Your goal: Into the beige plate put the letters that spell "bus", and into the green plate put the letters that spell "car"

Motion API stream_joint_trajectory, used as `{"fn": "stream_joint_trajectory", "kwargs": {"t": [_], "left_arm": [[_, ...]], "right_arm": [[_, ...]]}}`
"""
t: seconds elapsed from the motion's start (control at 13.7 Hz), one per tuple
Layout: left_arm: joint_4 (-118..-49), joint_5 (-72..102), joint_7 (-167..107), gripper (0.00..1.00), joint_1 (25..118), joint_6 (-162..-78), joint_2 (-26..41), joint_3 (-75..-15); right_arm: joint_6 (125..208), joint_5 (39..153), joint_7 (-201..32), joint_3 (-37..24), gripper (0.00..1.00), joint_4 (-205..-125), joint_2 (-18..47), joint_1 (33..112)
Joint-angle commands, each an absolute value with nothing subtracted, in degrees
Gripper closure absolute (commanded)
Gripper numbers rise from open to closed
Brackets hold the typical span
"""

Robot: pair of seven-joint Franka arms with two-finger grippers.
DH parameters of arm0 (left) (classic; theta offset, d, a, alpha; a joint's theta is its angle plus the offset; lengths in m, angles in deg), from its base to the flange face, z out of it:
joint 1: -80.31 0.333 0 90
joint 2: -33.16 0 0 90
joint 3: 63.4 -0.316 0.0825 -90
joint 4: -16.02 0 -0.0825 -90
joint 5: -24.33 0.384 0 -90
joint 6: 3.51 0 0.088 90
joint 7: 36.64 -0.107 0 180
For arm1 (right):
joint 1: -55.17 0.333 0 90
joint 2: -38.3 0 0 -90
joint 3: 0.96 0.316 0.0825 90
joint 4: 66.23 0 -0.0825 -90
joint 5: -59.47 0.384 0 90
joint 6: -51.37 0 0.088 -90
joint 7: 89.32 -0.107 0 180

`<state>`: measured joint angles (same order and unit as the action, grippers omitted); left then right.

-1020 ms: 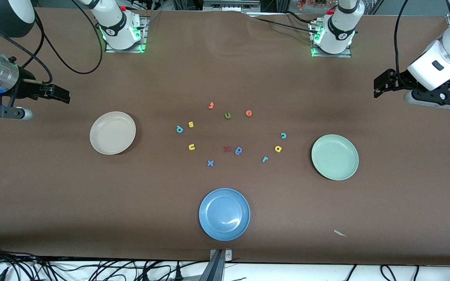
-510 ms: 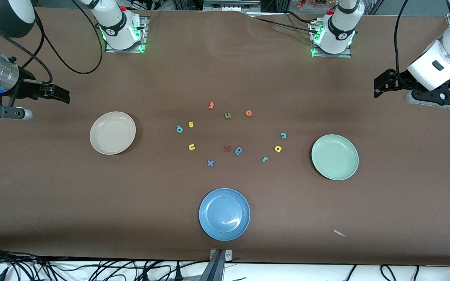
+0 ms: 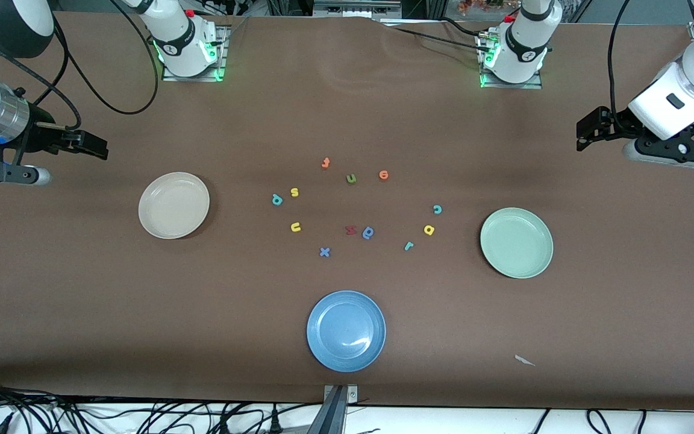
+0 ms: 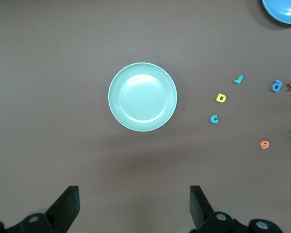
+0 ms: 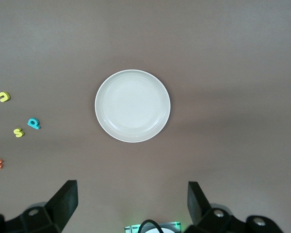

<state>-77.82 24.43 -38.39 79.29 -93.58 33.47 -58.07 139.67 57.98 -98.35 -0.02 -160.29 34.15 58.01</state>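
3 round plates sit on the brown table: 1 cream-beige plate, 1 pale mint-green plate and 1 blue plate.

12 small foam letters lie between them: 3 teal (b, c, r), 3 yellow (s, u, a), 2 orange, 2 blue, 1 olive-green u and 1 dark red letter.

1 small white scrap lies apart.

No printed text is readable; the only characters are foam letters such as the blue "x".
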Motion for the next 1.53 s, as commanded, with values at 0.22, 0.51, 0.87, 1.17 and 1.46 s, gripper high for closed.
{"fn": "stream_joint_trajectory", "kwargs": {"t": [0.22,0.51,0.87,1.17,1.46], "left_arm": [[-76.5,23.5,-39.1,0.0,78.4,-91.1,30.7,-57.4],[-76.6,20.2,-39.4,0.0,77.2,-91.8,26.7,-56.7],[-78.2,18.4,-38.1,0.0,72.7,-104.1,17.8,-56.4],[-83.9,19.2,-34.2,0.0,68.4,-117.9,12.6,-56.4],[-91.8,20.0,-30.4,0.0,64.2,-130.4,9.5,-56.4]], "right_arm": [[139.9,61.8,-100.1,0.4,0.0,-160.4,33.6,58.4],[145.2,62.2,-103.2,0.7,0.0,-160.4,29.6,62.6],[158.4,62.1,-112.5,0.7,0.0,-161.0,20.3,72.7],[167.5,61.8,-116.4,0.6,0.0,-161.1,12.3,78.9],[176.9,61.2,-122.4,0.6,0.0,-161.5,6.0,82.4]]}}
